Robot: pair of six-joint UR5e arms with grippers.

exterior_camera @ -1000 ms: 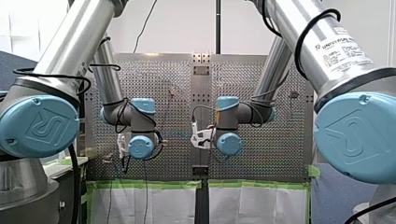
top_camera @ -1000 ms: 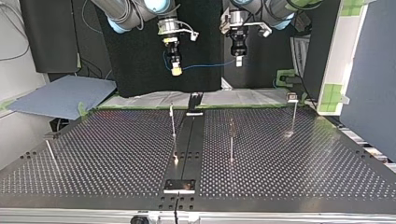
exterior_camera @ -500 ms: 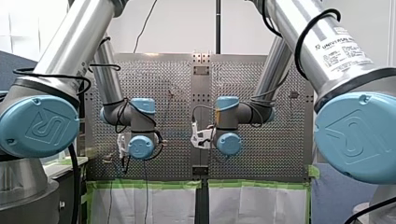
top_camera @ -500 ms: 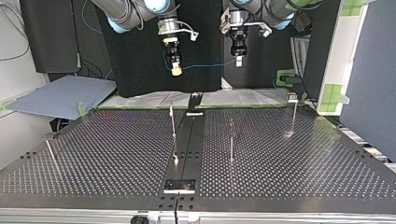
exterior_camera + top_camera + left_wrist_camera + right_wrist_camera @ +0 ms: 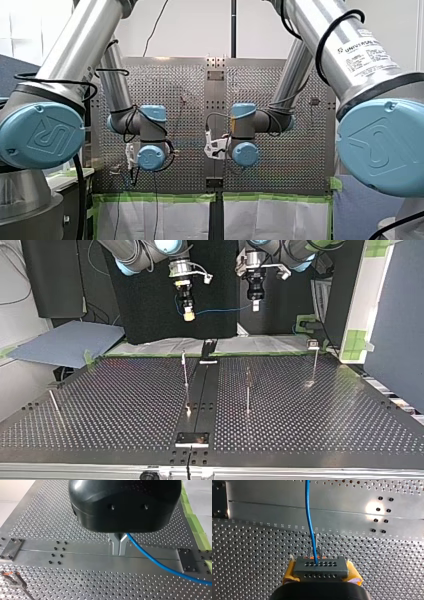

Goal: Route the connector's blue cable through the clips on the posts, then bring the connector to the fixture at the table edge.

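My right gripper (image 5: 188, 315) clamps the connector (image 5: 321, 568), and my left gripper (image 5: 119, 546) pinches its blue cable (image 5: 160, 565), both well above the posts (image 5: 185, 370). No post's clip carries cable yet, so I judge routing and delivery both remain.

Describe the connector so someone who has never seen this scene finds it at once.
In the top view, find my right arm, which hangs at the view's left above the perforated table. Its tool grips the connector between yellow pads. It is the only grey block with rows of holes, and the blue cable leaves it.
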